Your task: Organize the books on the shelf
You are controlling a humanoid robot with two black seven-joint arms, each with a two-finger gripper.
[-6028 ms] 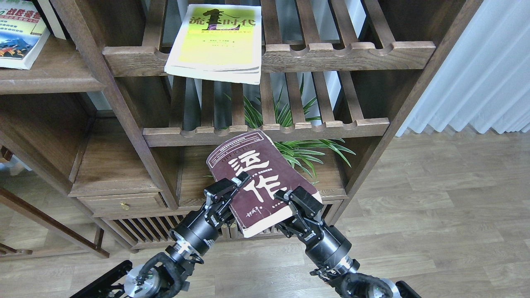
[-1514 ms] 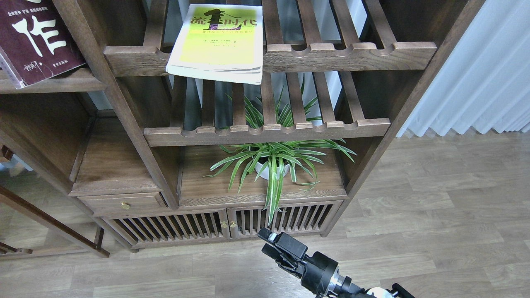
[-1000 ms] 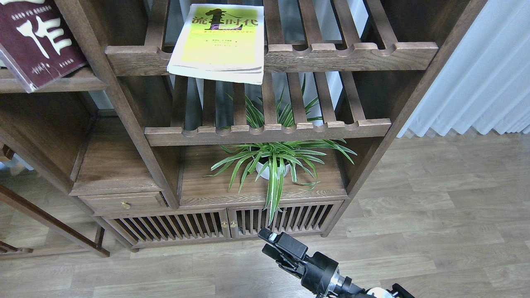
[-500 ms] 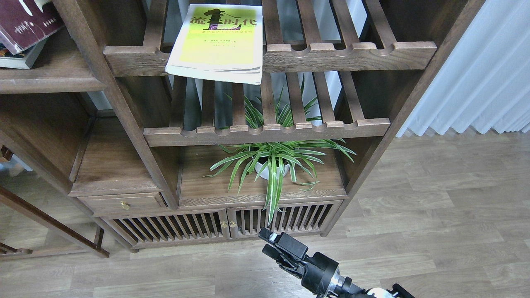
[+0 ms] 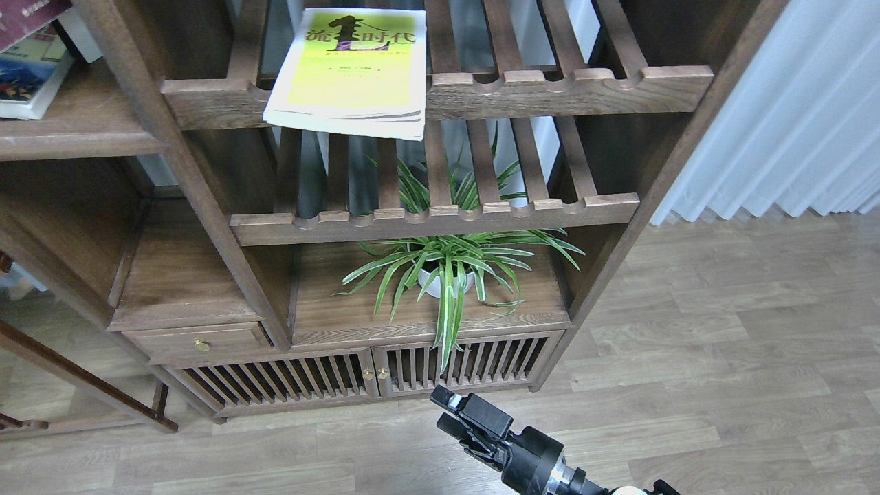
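Yellow-green book [image 5: 347, 69]: flat on upper slatted rack [image 5: 564, 89], front edge overhanging the rail. Maroon book [image 5: 27, 14] held above white-green book [image 5: 31, 75], left of it, on solid shelf [image 5: 75, 134]. My right gripper [image 5: 457, 426]: low below, empty, finger state unclear.

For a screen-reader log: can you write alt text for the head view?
A yellow-green book lies flat on a slatted rack, overhanging its front rail. At far left, a maroon book is held above a white-green book on the plain shelf. Below, a potted plant; the right gripper hangs empty.

large book [image 5: 347, 72] on slatted rack [image 5: 564, 89] | plant [image 5: 447, 265] below
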